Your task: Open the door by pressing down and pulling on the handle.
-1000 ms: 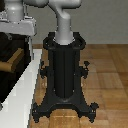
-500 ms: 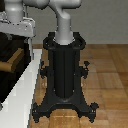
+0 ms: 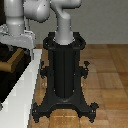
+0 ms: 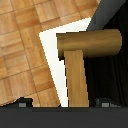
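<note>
A: In the exterior view, where is everything?

B: The dark brown-black door panel (image 3: 10,75) with its thick white frame (image 3: 25,82) stands at the exterior view's left. The short tan wooden lever handle (image 3: 12,61) juts from it, and the grey-white gripper (image 3: 17,44) hangs right over that bar. I judge the arm bends that way because the handle must be pushed down from above. The black robot pedestal (image 3: 64,75) fills the middle, on a wooden floor (image 3: 107,75).

A: Are the fingers apart there?

B: I cannot tell; they are too small and blurred.

A: And the wrist view?

B: The handle (image 4: 80,62) fills it: a rounded bar with a stem running toward the camera, over the white frame (image 4: 50,60) and the dark door (image 4: 112,70). Two dark finger tips (image 4: 22,103) show at the edge, one on each side of the stem, so they stand apart and straddle it. Whether they touch it I cannot tell.
</note>
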Robot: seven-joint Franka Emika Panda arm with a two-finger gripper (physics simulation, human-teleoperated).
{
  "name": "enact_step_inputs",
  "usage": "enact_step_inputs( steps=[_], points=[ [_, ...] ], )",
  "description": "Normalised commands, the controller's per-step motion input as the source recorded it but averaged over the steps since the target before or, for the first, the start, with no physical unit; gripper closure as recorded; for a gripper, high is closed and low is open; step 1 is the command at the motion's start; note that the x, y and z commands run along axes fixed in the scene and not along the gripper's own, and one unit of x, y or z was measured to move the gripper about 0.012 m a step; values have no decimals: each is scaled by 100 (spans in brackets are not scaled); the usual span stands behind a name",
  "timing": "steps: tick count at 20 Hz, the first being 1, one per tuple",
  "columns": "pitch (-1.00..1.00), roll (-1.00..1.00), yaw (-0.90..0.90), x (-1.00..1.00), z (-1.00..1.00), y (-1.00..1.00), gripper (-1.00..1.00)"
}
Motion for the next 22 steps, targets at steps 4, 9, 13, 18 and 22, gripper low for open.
enact_step_inputs(
  steps=[4,9,13,18,22],
  points=[
    [0,0,0,0,-75,-50,-100],
    [0,0,0,0,-20,-40,-100],
    [0,0,0,0,0,0,100],
    [0,0,0,0,0,0,100],
    [0,0,0,0,0,0,100]
  ],
)
